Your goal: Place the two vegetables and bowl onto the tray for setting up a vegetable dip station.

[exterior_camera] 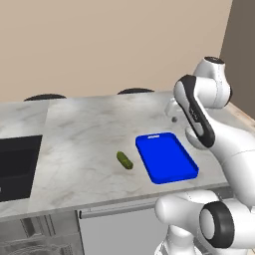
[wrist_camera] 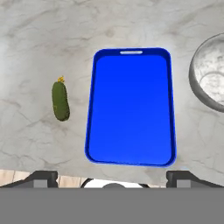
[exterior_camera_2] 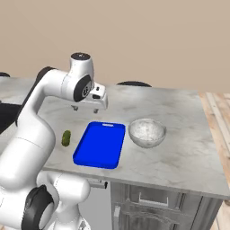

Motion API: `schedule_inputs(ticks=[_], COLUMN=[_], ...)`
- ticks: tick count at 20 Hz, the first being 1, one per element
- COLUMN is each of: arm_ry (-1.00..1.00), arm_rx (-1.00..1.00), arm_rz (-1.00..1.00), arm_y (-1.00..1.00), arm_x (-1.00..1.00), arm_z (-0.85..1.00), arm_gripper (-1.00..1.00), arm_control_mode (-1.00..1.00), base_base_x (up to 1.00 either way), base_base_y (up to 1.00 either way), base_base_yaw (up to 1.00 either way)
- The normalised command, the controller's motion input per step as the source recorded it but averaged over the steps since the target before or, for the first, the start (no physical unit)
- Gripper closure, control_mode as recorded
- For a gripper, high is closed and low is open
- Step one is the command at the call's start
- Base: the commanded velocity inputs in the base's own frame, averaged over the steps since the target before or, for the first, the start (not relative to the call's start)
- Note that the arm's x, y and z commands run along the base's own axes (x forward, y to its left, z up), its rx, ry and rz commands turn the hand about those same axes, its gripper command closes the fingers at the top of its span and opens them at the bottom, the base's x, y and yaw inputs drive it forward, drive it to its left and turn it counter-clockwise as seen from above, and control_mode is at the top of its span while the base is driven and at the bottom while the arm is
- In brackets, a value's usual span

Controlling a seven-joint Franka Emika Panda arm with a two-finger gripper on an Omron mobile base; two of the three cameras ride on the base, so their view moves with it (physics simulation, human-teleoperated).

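The blue tray [wrist_camera: 131, 105] lies flat on the marble counter with nothing on it; it also shows as the tray [exterior_camera_2: 99, 144] and the tray [exterior_camera: 166, 157]. A small dark green cucumber [wrist_camera: 60, 100] lies on the counter just left of it, seen too as the cucumber [exterior_camera_2: 66, 138] and the cucumber [exterior_camera: 124, 160]. The speckled bowl [exterior_camera_2: 147, 132] stands upright on the counter to the tray's right, apart from it; its rim [wrist_camera: 194, 83] shows at the hand view's right edge. My gripper [exterior_camera_2: 85, 109] hangs open and empty above the tray's far end, its fingertips [wrist_camera: 46, 177] spread wide.
A flat black cooktop [exterior_camera: 17, 167] is set into the counter at the far left. The counter's front edge [exterior_camera_2: 148, 179] runs just below the tray. Dark stool tops [exterior_camera: 134, 91] sit behind the counter's far edge. Bare marble [exterior_camera_2: 179, 112] stretches beyond the bowl.
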Motion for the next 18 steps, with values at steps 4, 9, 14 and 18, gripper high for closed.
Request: schedule_inputs(ticks=[4,9,14,18], arm_ry=[0.00,0.00,0.00,0.01], arm_rx=[0.01,0.00,0.00,0.01], arm_rz=[0.00,-0.10,-0.21,-0.30], arm_y=[-0.27,-0.27,-0.27,-0.27], arm_x=[-0.05,-0.02,-0.05,-0.03], arm_z=[-0.10,-0.09,-0.11,-0.09], arm_gripper=[-1.00,-1.00,-1.00,-1.00], arm_control_mode=[-1.00,-1.00,-1.00,-1.00], base_base_x=[0.00,0.00,0.00,0.00], base_base_y=[0.00,0.00,0.00,0.00], base_base_yaw=[0.00,0.00,0.00,0.00])
